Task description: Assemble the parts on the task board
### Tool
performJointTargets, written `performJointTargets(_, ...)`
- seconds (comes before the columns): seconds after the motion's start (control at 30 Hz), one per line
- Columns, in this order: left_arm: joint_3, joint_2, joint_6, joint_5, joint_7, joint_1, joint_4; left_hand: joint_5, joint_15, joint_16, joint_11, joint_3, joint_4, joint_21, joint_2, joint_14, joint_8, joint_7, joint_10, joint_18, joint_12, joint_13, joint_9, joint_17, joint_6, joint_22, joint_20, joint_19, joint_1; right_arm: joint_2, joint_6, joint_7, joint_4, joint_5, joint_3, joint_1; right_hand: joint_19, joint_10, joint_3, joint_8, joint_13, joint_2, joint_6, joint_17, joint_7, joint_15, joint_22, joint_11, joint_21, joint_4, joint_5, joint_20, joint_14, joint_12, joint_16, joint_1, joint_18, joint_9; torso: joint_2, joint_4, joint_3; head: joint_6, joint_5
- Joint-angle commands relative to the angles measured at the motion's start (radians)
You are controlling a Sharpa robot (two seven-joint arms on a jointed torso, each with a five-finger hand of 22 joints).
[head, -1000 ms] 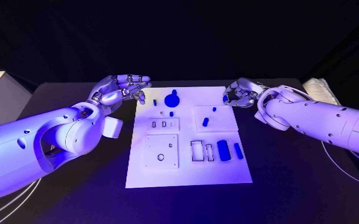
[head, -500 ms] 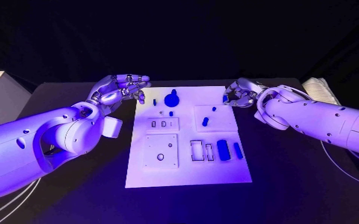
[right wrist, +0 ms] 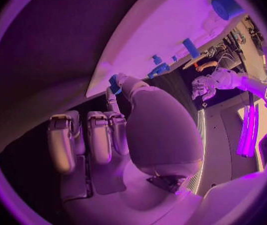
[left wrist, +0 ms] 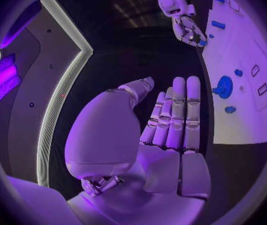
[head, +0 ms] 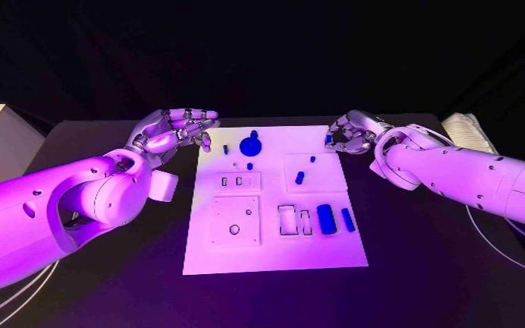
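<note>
Task board (head: 274,256): white plate lying flat in the middle of the black tabletop (head: 426,267), between the two arms.

Parts: a round blue part (head: 252,146) near the far edge of the board; a long blue part (head: 326,219) and a slimmer blue bar (head: 348,220) side by side on the near right area; a small blue peg (head: 300,178) on the raised right-hand square.

Left robot hand (head: 175,132): just beyond the board's far left corner, fingers apart and extended, holding nothing; the round blue part lies to its right, not touched.

Right robot hand (head: 352,135): at the board's far right corner, fingers curled in. The right wrist view shows a small blue piece (right wrist: 115,83) at its fingertips; whether it is pinched cannot be told.
</note>
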Motion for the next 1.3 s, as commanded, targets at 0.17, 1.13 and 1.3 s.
performJointTargets(0.17,0.001,0.0,0.016,-0.005,0.005,0.001,-0.002,-0.004,0.001,0.004,0.0,0.007,0.0,0.005,0.005,-0.006,-0.003,0.014,-0.005,0.007,0.004,0.001,0.002,-0.001,-0.01,0.002,0.0,-0.006,-0.006,-0.013,-0.106,-0.08,0.057,0.016,0.003,0.007,0.105,0.104,0.005,0.04,0.263,-0.001,0.029,0.248,-0.038,-0.003,0.263,-0.008,0.004,0.0,-0.003,-0.008,0.101,0.004,0.006,-0.007,-0.007,0.039,-0.001,-0.0025,0.0003,0.001,0.003)
performJointTargets(1.13,0.0,0.024,0.016,-0.007,-0.009,0.001,-0.023,-0.004,0.001,0.006,0.0,0.008,0.0,0.007,0.005,-0.007,-0.003,0.014,-0.004,0.007,0.005,0.002,0.003,-0.002,-0.01,0.003,0.0,-0.007,-0.007,0.122,-0.101,-0.467,0.421,-0.28,-0.011,0.023,0.105,0.104,0.013,0.044,0.263,0.0,0.021,0.241,-0.037,-0.002,0.263,-0.008,0.004,-0.01,-0.003,-0.008,0.099,0.004,0.004,-0.001,-0.007,0.042,-0.007,-0.0027,-0.0073,-0.012,0.014)
performJointTargets(1.3,0.0,0.025,0.014,-0.01,-0.013,0.001,-0.023,-0.005,0.0,0.011,-0.001,0.009,0.002,0.009,0.004,-0.004,-0.002,0.014,0.003,0.007,0.009,0.003,0.004,-0.002,-0.009,0.003,0.001,-0.008,-0.009,0.16,-0.088,-0.494,0.407,-0.31,-0.015,0.008,0.105,0.104,0.013,0.045,0.263,0.0,0.021,0.238,-0.037,-0.001,0.263,-0.008,0.004,-0.01,-0.003,-0.008,0.099,0.004,0.003,-0.001,-0.007,0.042,-0.007,-0.0015,-0.0065,-0.016,0.018)
